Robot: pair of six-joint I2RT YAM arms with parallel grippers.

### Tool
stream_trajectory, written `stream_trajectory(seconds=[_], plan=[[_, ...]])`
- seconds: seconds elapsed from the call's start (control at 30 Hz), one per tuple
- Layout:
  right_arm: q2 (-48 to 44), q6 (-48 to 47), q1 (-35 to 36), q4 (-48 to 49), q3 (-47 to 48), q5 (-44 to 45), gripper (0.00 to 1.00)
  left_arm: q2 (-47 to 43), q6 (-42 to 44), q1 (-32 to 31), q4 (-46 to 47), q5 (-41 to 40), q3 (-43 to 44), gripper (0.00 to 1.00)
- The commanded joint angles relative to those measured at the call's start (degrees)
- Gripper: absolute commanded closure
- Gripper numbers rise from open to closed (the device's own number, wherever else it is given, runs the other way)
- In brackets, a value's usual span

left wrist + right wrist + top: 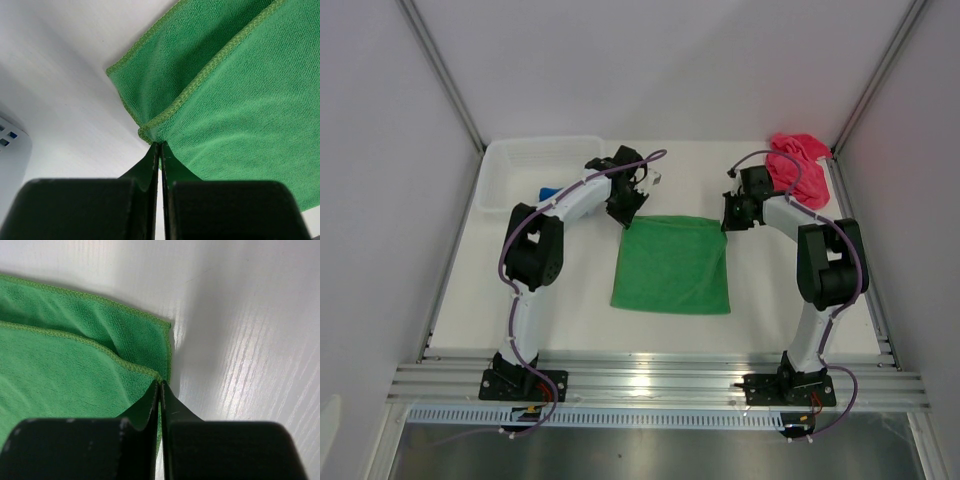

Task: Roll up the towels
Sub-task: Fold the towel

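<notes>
Progress: one towel rolled, with no roll showing on the other two. Pinching the green towel (pixel 672 265) at both far corners: clamping the far-left corner with the left gripper (pixel 159 149) and the far-right corner with the right gripper (pixel 160 386), jaws pressed together on cloth in each wrist view. Lying flat and roughly square in the middle of the table (pixel 570 300), between the two arms, showing no curl at any edge. Judging this as the very start of the next roll or a last straightening before it. Leaving the whole green roll to do, then the pink one.

Waiting crumpled in a loose heap at the far right corner, well apart: the pink towel (pixel 798 160). Lying inside the basket (pixel 510 160), mostly hidden behind the left arm: the blue towel (pixel 549 192).

Showing two stitched hems running close together near each pinched corner, suggesting a doubled layer. Looking soft and matte, with a fine short pile and a corded edge in lighter green thread. Puckering slightly toward each pinch. Gleaming smooth and white underneath, with faint grain lines. Appearing as thin whitish plastic, rectangular with rounded corners, on the basket's part.
</notes>
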Motion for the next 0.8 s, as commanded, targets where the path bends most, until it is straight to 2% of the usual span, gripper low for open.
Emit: stream_trajectory(seconds=[0.0, 0.57, 0.77], plan=[[-3.12, -0.51, 0.49, 0.81, 0.35, 0.81, 1.00, -3.30, 0.83, -0.27, 0.45, 0.09, -0.19, 0.99], [-13.31, 0.90, -0.92, 3.01, 0.01, -3.59, 1.00, -4.09, 1.01, -0.27, 1.68, -1.49, 0.16, 0.99], [-10.78, 0.19, -1.45, 3.09, -0.35, -4.38, 1.00, -3.30, 1.09, -0.27, 2.91, -2.98, 0.51, 0.99]])
